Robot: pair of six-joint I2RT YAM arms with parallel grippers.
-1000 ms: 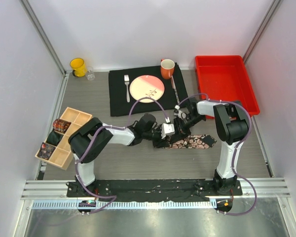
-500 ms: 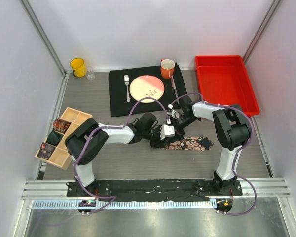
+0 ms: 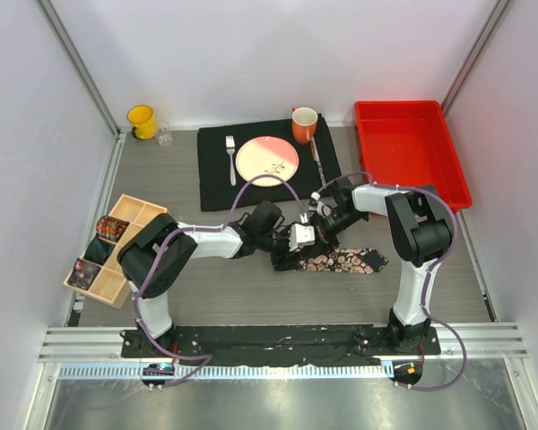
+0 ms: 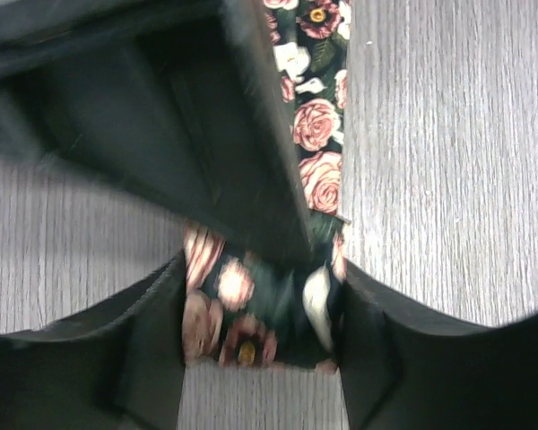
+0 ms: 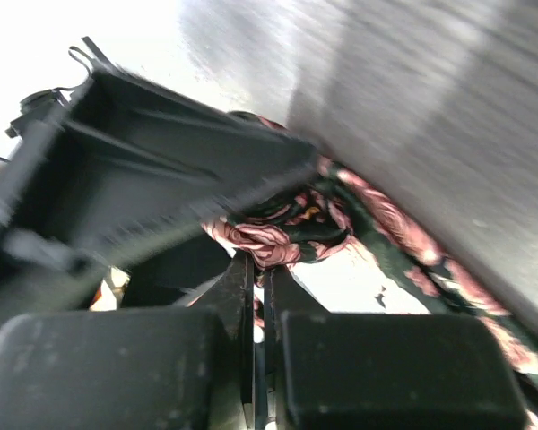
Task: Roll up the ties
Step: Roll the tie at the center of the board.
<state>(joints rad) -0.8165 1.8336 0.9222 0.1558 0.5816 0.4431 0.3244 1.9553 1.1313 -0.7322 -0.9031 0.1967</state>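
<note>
The floral tie (image 3: 339,261) is lying on the table (image 3: 251,296). Its flat length is trailing away under the right gripper (image 5: 258,269), and its other end is bunching into a small, loose roll right between the two grippers. You are working the rolling step, and by my reading you are early in it, since most of the strip is lying unrolled.

The left gripper (image 4: 260,358) is standing with its fingers apart, one on each side of the rolled end, and the fabric is filling the gap between them. It looks to be straddling the roll rather than squeezing it. The right gripper's fingers are pressing together with their tips right at the roll. I cannot tell whether they are pinching a fold.

The next turn is calling for one gripper to pin the roll while the other tips it over onto the flat length. You will want to keep it tight and square to the strip, because the bunch is looking slack and could spring open.

Well out to the left of the left gripper, a divided wooden box (image 3: 142,215) is holding three rolled ties (image 3: 110,227).
</note>
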